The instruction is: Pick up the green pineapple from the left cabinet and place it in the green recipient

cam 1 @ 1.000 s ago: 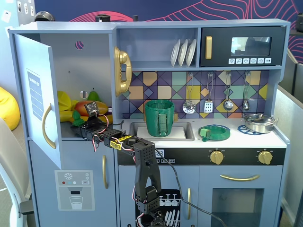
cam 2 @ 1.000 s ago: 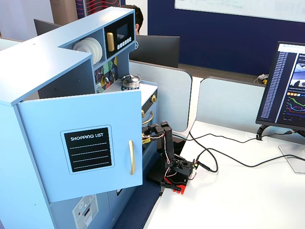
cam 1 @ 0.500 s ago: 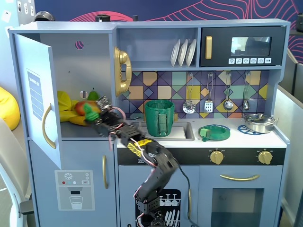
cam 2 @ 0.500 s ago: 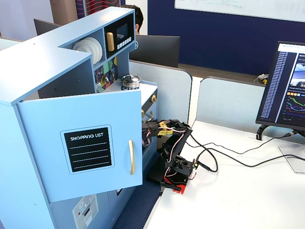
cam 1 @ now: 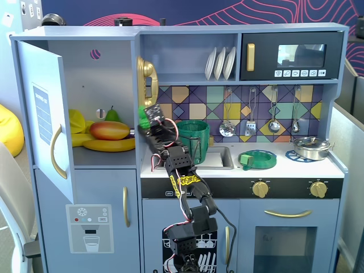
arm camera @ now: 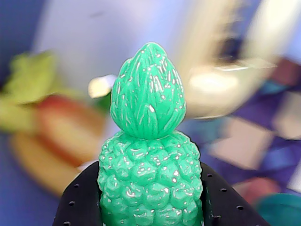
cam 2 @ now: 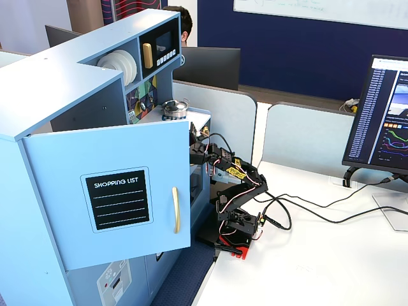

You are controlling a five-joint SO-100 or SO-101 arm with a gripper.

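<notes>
My gripper (cam 1: 150, 123) is shut on the green pineapple (cam 1: 145, 115) and holds it in the air just outside the right edge of the left cabinet (cam 1: 108, 85), whose door (cam 1: 41, 114) stands open. In the wrist view the bumpy pineapple (arm camera: 148, 155) stands upright with its tuft on top, between the two black fingers (arm camera: 80, 202) of the gripper (arm camera: 149, 183). The green recipient (cam 1: 192, 136), a tall dark-green pot, stands in the sink just right of the gripper. In a fixed view from the side, the cabinet door (cam 2: 115, 197) hides the gripper and the pineapple.
A mango (cam 1: 109, 130), bananas (cam 1: 108, 144) and a green pear (cam 1: 112, 115) lie on the cabinet shelf. A gold phone (cam 1: 147, 79) hangs just above the gripper. A sink (cam 1: 219, 156), a flat green dish (cam 1: 257, 158) and a steel pan (cam 1: 310, 147) sit on the counter.
</notes>
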